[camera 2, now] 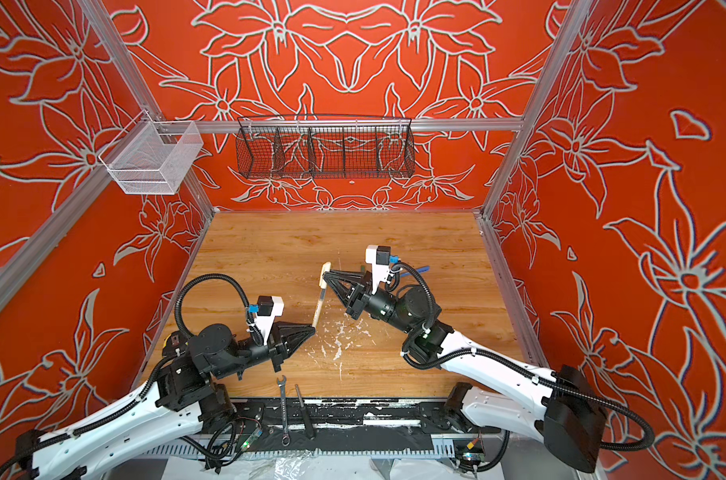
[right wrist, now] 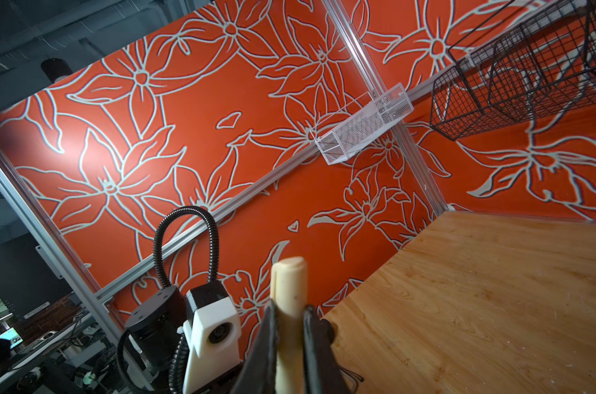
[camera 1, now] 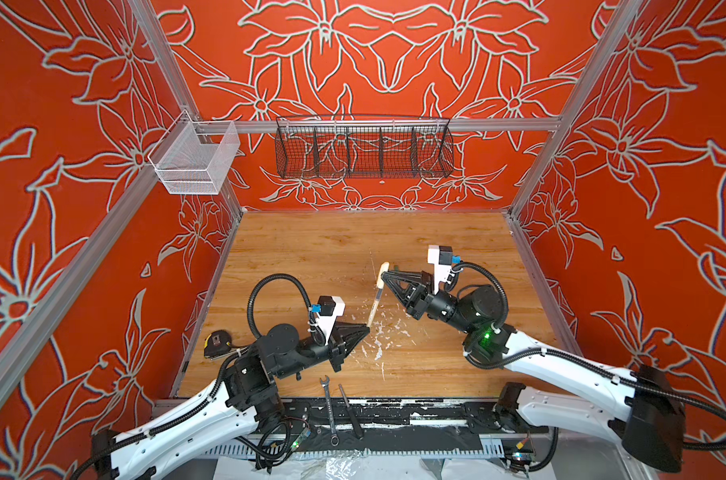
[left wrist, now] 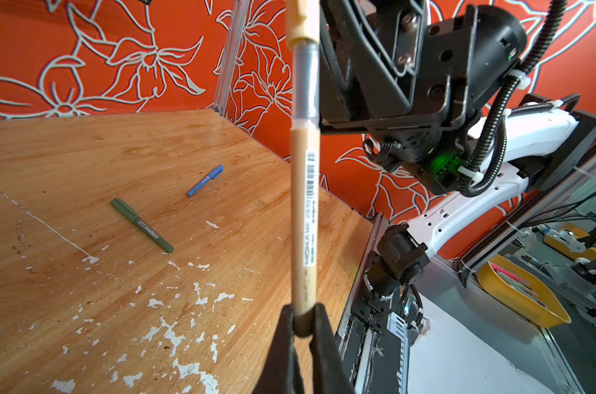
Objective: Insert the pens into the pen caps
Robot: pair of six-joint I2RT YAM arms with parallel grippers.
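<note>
A tan pen [camera 1: 374, 305] [camera 2: 317, 307] [left wrist: 303, 211] hangs in the air above the table's middle. My left gripper [camera 1: 367, 328] [camera 2: 311, 328] [left wrist: 303, 317] is shut on its rear end. The right gripper [camera 1: 384, 276] [camera 2: 326, 275] [right wrist: 288, 310] is shut on the tan pen cap [camera 1: 383, 272] [camera 2: 325, 272] [left wrist: 301, 24] [right wrist: 289, 286]. The pen's grey tip section meets the cap's mouth and most of it still shows. A green pen [left wrist: 141, 225] and a blue pen [left wrist: 205, 180] [camera 2: 419, 270] lie on the wood with caps on.
A silver wrench [camera 1: 328, 409] and a black slim tool [camera 1: 350, 409] lie at the table's front edge. A tape measure [camera 1: 216, 343] sits by the left arm. A black wire basket [camera 1: 363, 151] hangs on the back rail and a white mesh basket [camera 1: 195, 160] on the left rail.
</note>
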